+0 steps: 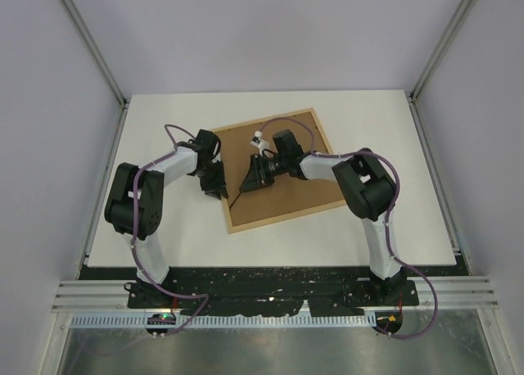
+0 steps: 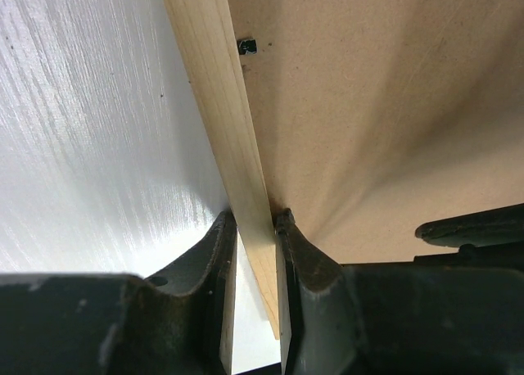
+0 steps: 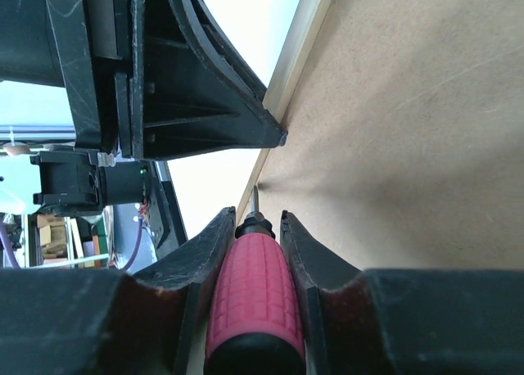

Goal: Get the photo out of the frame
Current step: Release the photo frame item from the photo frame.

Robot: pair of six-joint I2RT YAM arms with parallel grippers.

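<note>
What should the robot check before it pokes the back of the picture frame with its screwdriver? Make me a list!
1. Frame lying back-up on the table: ok.
2. Left gripper pinching the frame's wooden edge: ok.
3. Right gripper holding the red screwdriver: ok.
4. Screwdriver tip aimed at the seam between the wooden edge and the backing board: ok; whether it touches, cannot tell.
5. Small dark clip on the edge released from the board: cannot tell.
6. Photo free: not ok; the board covers the back and the photo is not in sight.
</note>
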